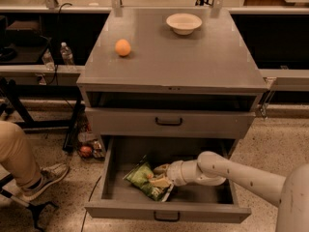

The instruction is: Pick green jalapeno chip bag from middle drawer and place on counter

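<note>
The wide, deep grey metal middle drawer [166,211] stands pulled open at the foot of the cabinet. A crinkled green jalapeno chip bag [140,176] lies inside it, left of centre. The white robot arm [236,172] reaches in from the right, its gripper [160,174] down against the bag's right side. On the flat grey counter [183,62] above sit a round orange fruit [122,47] and a shallow white bowl [184,23], well apart.
</note>
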You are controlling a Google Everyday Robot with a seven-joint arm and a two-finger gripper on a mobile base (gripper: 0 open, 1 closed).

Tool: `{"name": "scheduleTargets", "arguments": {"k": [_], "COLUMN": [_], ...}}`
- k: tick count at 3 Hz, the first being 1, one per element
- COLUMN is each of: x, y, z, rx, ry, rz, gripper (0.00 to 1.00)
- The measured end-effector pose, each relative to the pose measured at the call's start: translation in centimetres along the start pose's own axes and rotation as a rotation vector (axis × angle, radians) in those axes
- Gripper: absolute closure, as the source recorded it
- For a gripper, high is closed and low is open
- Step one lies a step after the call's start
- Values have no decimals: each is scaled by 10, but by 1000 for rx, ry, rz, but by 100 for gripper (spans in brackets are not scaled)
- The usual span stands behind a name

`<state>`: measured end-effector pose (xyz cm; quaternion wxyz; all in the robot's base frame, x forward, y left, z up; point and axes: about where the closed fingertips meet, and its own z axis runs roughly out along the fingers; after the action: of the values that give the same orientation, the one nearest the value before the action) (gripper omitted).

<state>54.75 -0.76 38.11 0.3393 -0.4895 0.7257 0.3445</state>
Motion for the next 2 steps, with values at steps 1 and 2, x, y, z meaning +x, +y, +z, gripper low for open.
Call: {"name": "scheduleTargets", "arguments": {"k": [1, 2], "x": [-5, -28], "y": [1, 5], "z": [-12, -54], "rx": [-1, 21], "ry": [-38, -133], "rz": [0, -44], "gripper": [90, 100]}}
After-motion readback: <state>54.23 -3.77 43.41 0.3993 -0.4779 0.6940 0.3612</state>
